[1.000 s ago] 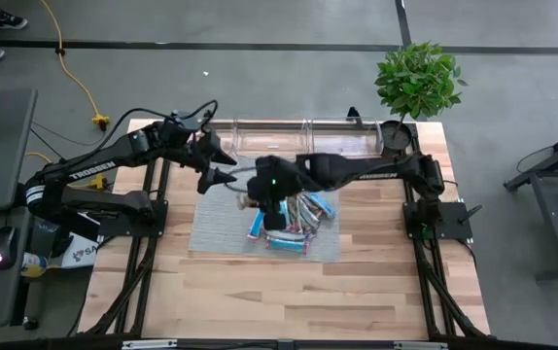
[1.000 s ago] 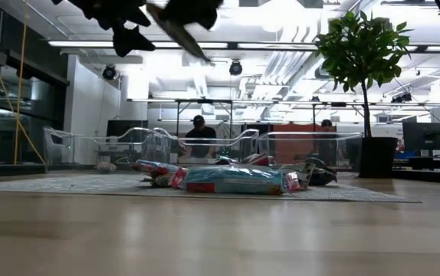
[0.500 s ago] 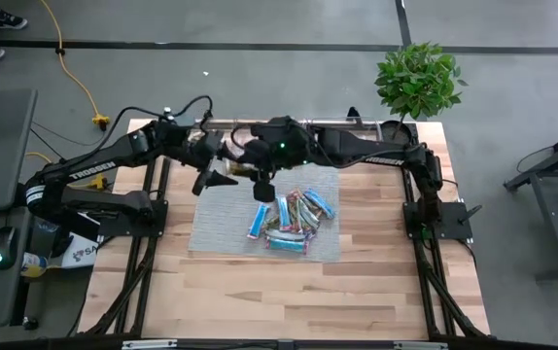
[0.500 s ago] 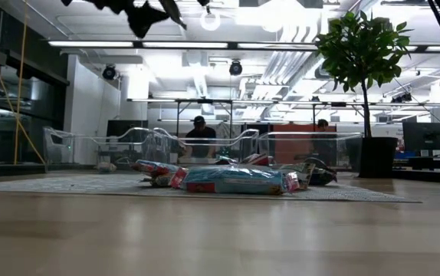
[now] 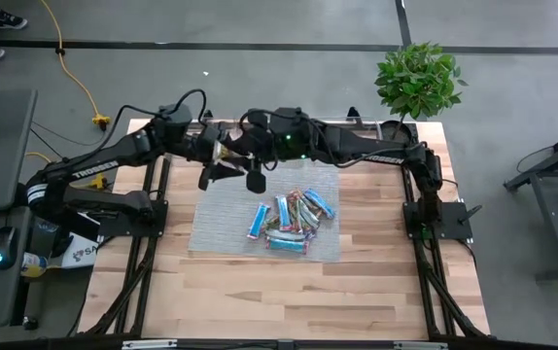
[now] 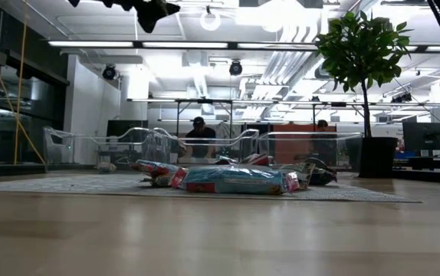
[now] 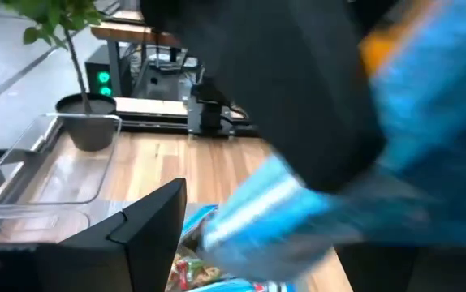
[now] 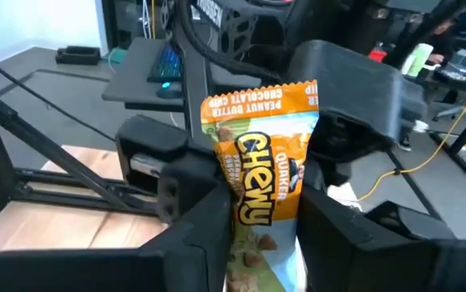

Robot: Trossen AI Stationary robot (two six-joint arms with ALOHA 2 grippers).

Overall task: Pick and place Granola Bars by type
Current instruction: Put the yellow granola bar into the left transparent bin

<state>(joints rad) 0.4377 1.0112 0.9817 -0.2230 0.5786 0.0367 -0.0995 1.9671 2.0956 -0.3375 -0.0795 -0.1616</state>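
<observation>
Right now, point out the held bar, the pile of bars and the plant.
held bar (image 8: 264,170): right wrist view, wrapper front.
pile of bars (image 5: 289,216): high view, middle of heap.
plant (image 5: 417,80): high view, leaves.

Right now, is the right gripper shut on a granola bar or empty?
Shut on one. In the right wrist view, a Chewy bar stands clamped between the right gripper fingers, held above the table's back edge.

A grey concrete floor (image 5: 260,24) surrounds the wooden table (image 5: 260,292). A potted plant (image 5: 417,80) stands at two o'clock, a yellow cable (image 5: 80,83) at ten. Ceiling lights (image 6: 205,44) glow overhead.
</observation>
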